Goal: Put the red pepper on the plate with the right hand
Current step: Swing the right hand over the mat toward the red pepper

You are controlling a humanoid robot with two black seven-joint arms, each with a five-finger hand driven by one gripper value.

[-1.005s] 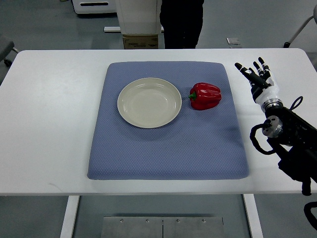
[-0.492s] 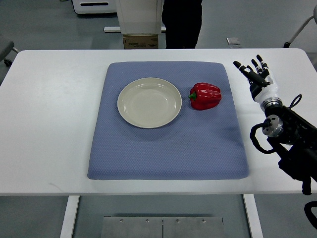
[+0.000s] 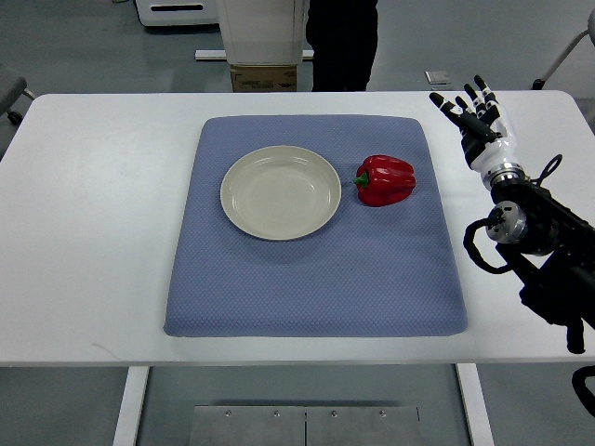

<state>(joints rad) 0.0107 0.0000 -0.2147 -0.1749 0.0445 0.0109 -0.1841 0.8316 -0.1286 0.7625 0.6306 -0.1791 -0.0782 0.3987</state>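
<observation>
While right hand (image 3: 476, 125) fingers spread empty, its arm runs off-frame; red pepper (image 3: 385, 180) untouched.

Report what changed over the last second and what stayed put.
The right robot hand moved up the picture, toward the table's far edge, and slightly leftward, fingers spread and holding nothing. It took hold of nothing and let go of nothing. The red pepper lies unmoved on the blue mat, right of the empty plate, which also stayed put.
</observation>
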